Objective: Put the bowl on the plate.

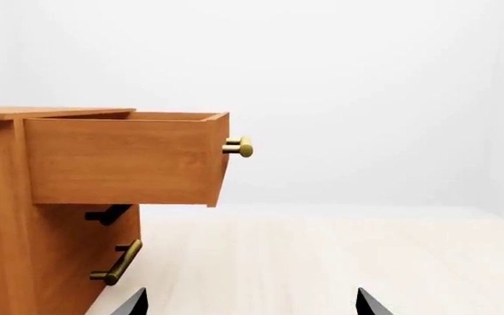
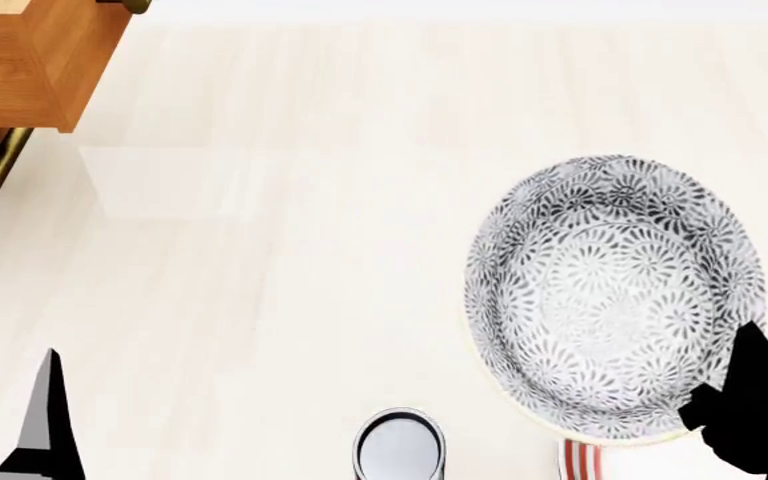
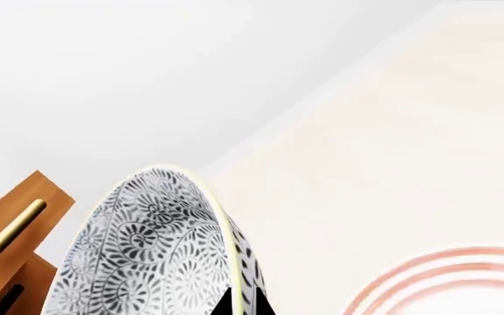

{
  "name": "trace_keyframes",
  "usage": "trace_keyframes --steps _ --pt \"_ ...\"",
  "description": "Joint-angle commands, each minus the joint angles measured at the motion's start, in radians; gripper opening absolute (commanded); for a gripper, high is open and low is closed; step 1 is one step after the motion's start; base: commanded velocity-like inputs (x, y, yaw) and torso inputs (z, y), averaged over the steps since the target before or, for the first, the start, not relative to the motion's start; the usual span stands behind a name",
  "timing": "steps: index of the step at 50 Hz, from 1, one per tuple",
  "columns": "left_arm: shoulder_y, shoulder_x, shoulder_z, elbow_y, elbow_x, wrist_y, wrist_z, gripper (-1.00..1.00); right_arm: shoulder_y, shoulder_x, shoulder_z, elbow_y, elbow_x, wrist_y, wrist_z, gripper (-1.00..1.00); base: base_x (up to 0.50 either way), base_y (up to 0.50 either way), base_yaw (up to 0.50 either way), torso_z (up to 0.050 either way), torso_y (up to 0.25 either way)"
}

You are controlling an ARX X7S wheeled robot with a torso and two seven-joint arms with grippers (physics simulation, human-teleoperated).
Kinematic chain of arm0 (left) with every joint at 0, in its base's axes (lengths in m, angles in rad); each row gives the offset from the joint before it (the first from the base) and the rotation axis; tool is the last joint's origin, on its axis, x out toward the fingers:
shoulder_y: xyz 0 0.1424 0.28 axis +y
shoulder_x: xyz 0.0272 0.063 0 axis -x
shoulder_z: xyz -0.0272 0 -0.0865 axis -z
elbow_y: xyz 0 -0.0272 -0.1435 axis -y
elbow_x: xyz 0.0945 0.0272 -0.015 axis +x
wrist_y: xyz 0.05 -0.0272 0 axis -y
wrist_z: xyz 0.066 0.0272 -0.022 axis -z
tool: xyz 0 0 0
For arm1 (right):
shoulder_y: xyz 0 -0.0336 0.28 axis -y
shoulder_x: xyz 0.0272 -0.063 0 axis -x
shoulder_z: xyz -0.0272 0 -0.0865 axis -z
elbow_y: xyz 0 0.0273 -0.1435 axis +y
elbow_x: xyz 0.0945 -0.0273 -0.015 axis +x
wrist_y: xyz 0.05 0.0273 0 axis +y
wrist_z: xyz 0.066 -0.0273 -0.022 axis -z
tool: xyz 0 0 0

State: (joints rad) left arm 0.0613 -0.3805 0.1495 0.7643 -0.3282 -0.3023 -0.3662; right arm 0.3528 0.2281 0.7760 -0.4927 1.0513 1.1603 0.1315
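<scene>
The right gripper [image 2: 744, 400] is clamped on the rim of the bowl [image 2: 614, 296]: in the right wrist view its dark fingertips [image 3: 241, 303] pinch the pale rim from both sides, one inside and one outside the wall. The bowl is lifted clear of the pale wooden tabletop [image 2: 291, 250] and tilted, so that from the head its flowered inside faces the camera almost fully, while the wrist camera sees it edge-on, standing steeply. The grip sits on the part of the rim nearest the robot, on the right side.

The plate [image 3: 445, 282] lies flat on the tabletop just below and beside the bowl — in the head view only a sliver of its red-ringed rim shows under the bowl's near edge, and in the wrist view its red rings curve past the bowl without touching it.

A small round metal cup [image 2: 400, 445] stands on the tabletop left of the bowl, near the robot. Well away from the bowl, at the far left corner, is a wooden cabinet [image 1: 24, 216] with its top drawer [image 1: 125, 157] pulled out and brass handles [image 1: 117, 264] on its front.

The left gripper [image 1: 250, 305] hangs apart from the bowl, facing the cabinet — its two tips stand wide apart, holding nothing.
</scene>
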Motion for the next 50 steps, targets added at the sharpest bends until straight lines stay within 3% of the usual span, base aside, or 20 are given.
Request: trace_keyframes --steps 1,16,50 --pt "-0.001 -0.004 0.006 0.011 0.000 -0.005 -0.006 1.00 -0.095 0.000 0.148 -0.061 0.127 0.017 0.009 -1.00 0.00 0.00 0.00 0.000 0.000" --pt "-0.001 -0.011 0.006 0.020 -0.005 -0.010 -0.013 1.00 -0.158 -0.008 0.298 -0.092 0.292 0.034 0.095 -1.00 0.00 0.00 0.00 0.000 0.001" --pt "-0.007 -0.021 0.007 0.014 -0.014 -0.006 -0.023 1.00 -0.078 0.007 0.304 -0.026 0.293 -0.023 0.274 -1.00 0.00 0.00 0.00 0.000 0.000"
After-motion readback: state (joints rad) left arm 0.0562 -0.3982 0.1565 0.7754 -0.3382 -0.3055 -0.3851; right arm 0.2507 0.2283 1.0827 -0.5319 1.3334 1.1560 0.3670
